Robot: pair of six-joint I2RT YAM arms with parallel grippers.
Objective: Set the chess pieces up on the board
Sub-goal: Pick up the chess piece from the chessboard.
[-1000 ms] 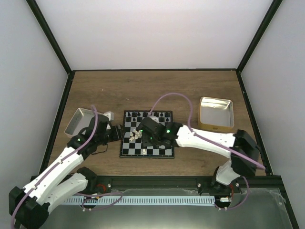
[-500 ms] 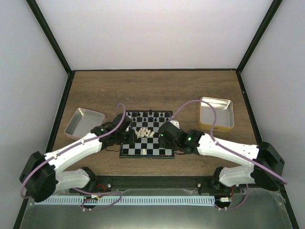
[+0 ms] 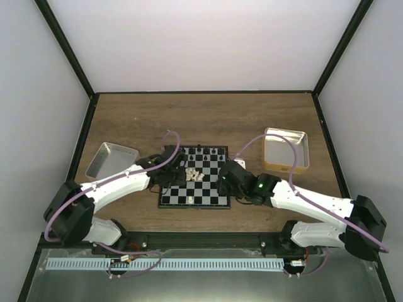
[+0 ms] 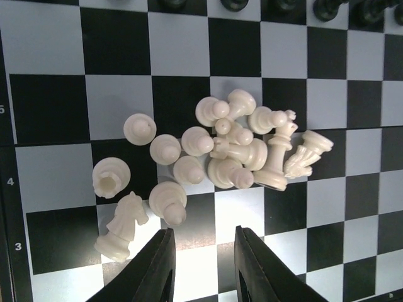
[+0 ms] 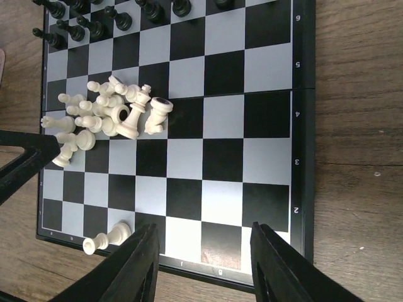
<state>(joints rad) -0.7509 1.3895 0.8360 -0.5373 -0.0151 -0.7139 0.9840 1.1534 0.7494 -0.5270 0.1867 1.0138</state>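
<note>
The board [image 3: 211,189] lies in the middle of the table. Several cream-white pieces [image 3: 192,175] lie tumbled in a pile left of its centre. One white piece [image 3: 191,199] lies at the near edge. Black pieces [image 3: 201,151] stand along the far rows. My left gripper [image 3: 178,176] is open and empty just beside the pile. In the left wrist view my left gripper [image 4: 203,234] sits just short of the pile [image 4: 214,151]. My right gripper [image 3: 221,182] is open and empty over the board's near right squares. The right wrist view shows my right gripper [image 5: 201,229], the pile [image 5: 107,116] and the lone white piece [image 5: 107,238].
A silver tray [image 3: 110,161] lies left of the board. A gold-rimmed tin [image 3: 285,150] sits at the right. A left finger [image 5: 25,157] juts into the right wrist view next to the pile. Bare wooden table lies beyond the board.
My left gripper has moved right from beside the tray onto the board's left part. My right gripper has drawn back from over the pile to the board's right side.
</note>
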